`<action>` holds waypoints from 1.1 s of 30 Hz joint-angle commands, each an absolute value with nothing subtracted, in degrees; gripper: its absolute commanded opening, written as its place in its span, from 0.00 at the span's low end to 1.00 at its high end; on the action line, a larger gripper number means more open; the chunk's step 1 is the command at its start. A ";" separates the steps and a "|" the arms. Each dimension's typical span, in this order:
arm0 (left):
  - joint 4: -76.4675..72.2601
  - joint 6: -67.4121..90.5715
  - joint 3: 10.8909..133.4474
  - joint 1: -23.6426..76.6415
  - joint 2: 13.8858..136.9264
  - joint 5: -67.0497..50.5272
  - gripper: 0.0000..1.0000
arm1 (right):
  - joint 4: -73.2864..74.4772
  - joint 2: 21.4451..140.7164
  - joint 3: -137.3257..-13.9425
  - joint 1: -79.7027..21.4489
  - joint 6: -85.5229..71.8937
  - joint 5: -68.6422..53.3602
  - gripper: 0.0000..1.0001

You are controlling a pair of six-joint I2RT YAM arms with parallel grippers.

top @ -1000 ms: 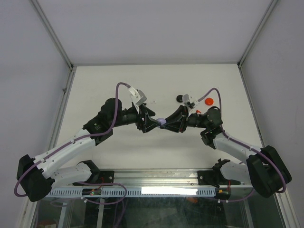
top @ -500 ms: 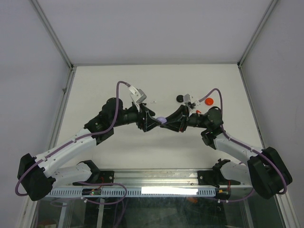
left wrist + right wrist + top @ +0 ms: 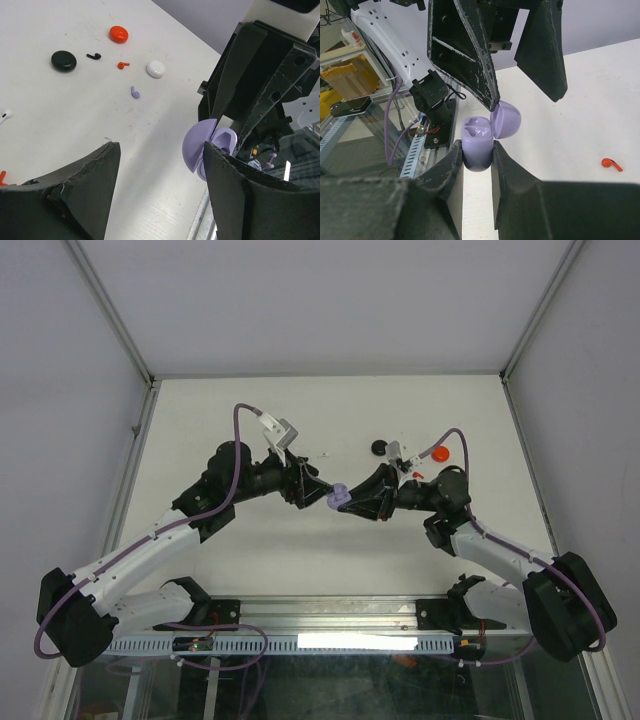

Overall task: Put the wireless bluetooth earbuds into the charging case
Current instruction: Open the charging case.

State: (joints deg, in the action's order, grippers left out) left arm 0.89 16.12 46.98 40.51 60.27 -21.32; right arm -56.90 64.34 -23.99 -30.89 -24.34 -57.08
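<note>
From where I stood, the right tool (image 3: 478,161) was closed on the lower half of the lavender charging case (image 3: 477,141). It held the case up off the bench (image 3: 75,115) with the lid (image 3: 505,119) swung open and both hollows inside facing up and apparently empty. The left tool (image 3: 161,172) stood open with its fingers spread. In the right wrist view the lid sat between them, close against the tip of one finger and possibly touching it, while the other finger was clear of it. That tool gripped nothing. The lavender earbud (image 3: 135,92) lay loose on the bench in the upper middle of the left wrist view, well apart from the case and beyond the open fingers. It was near the white case (image 3: 155,69) and the small red earbud (image 3: 123,64). Further toward the upper left were the black earbud (image 3: 93,56), the black case (image 3: 63,60) and the red case (image 3: 119,34). The lavender bud's stem seemed to run roughly up and down that frame, with the fat end lower, though it was too small to be sure. I could not pick it out from overhead. With the right arm busy holding the case, I judged the free left arm the one to fetch it. It would have to reach away from the case and turn so its fingers closed across the stem.
</note>
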 commanded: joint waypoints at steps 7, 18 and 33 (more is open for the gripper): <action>0.29 17.03 49.00 39.57 58.39 -18.98 0.79 | -55.82 61.26 -23.50 -31.31 -19.76 -52.79 0.00; 4.07 16.97 54.09 38.95 65.88 -4.17 0.91 | -58.91 59.73 -15.97 -31.29 -10.22 -42.00 0.00; 8.56 18.44 68.45 28.62 92.42 4.84 0.84 | -61.70 59.64 -12.81 -31.29 -5.46 -36.71 0.00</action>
